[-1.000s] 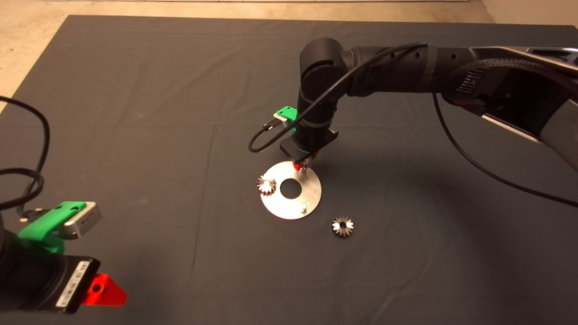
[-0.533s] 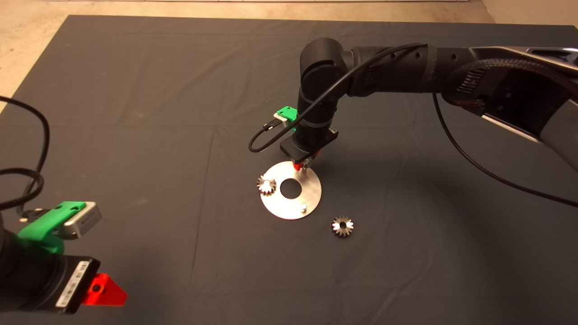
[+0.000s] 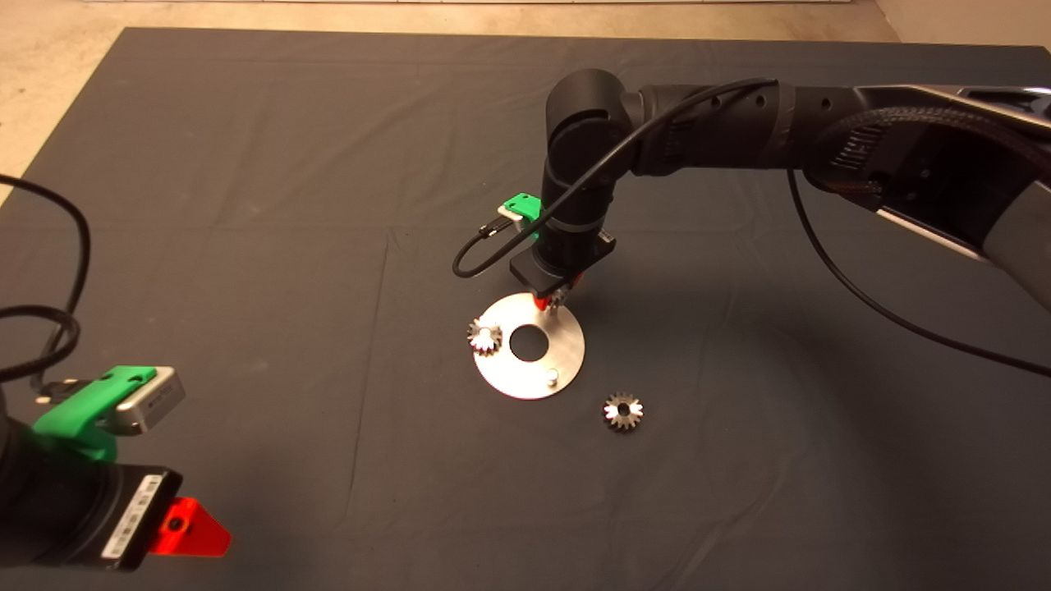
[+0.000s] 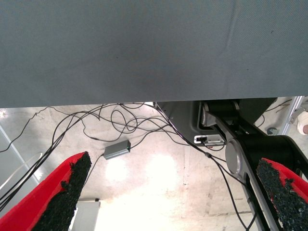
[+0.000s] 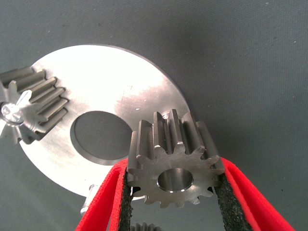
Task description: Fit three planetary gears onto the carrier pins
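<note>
The right arm reaches in from the right side and bends down steeply over the far edge of the silver disc (image 3: 530,373). The right gripper (image 3: 552,299) points down at the disc, and its two red fingers (image 5: 103,202) are closed on a gear (image 5: 174,163), with the black pads pressing both sides of it. This held gear hangs above the far part of the disc; its dark bore faces the wrist camera, and a small silvery tip, probably a pin, shows just behind its top edge. Whether the gear touches the pin, I cannot tell.

The left gripper (image 3: 190,527) waits at the near left edge of the mat (image 3: 246,205), its fingers (image 4: 62,197) wide apart with nothing between them. Its wrist view shows the mat's edge, the floor and loose cables (image 4: 120,120).

A second gear (image 3: 484,336) sits on the pin at the left side of the disc. A third gear (image 3: 623,410) lies flat on the mat, near and to the right of the disc, not touching it. One bare pin (image 3: 553,377) stands on the near right part of the disc. All gears are dull steel with straight teeth.
</note>
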{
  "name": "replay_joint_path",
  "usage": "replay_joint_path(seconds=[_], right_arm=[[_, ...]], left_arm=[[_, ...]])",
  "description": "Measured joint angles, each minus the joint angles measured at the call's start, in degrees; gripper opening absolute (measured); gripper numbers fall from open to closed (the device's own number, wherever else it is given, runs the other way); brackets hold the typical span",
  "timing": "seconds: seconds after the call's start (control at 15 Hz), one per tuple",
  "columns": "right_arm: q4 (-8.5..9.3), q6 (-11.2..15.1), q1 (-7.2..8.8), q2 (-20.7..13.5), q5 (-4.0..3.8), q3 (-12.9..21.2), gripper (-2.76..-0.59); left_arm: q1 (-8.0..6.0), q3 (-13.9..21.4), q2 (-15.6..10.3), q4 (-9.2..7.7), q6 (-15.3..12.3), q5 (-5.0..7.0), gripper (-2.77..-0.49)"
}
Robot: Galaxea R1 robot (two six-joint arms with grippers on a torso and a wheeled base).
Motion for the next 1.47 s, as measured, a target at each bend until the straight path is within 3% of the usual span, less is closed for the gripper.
replay_joint_path(seconds=[1.47], right_arm=[[0.11,-0.02,-0.31,-1.82,-0.07,2.10,-2.31]], left_arm=[[0.00,0.02,-0.01,-0.01,0.00,0.00,-0.75]])
